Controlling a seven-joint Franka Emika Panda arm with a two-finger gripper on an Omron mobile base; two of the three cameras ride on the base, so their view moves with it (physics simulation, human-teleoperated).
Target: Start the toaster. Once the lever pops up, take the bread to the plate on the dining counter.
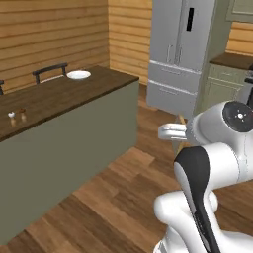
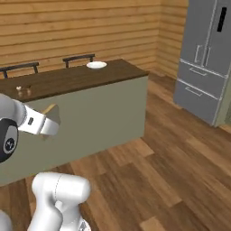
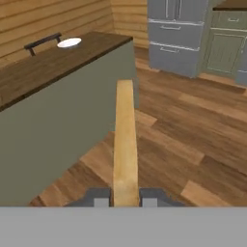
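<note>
The hand view shows the two-finger gripper (image 3: 125, 198) clamped on the tan bread slice (image 3: 125, 140) edge-on, well short of the white round plate (image 3: 69, 43) on the dark wood dining counter (image 3: 43, 72).

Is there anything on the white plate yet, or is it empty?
Empty. The plate sits bare on the dining counter, while the bread is clamped edge-on in the gripper, out over the floor.

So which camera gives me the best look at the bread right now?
The hand view: the bread stands edge-on, centered, running up from between the tool's fingertips, which are shut on it. The right base view shows a tan corner past the white wrist. In the left base view I can make out only a thin tan strip beside the gripper fingers.
</note>
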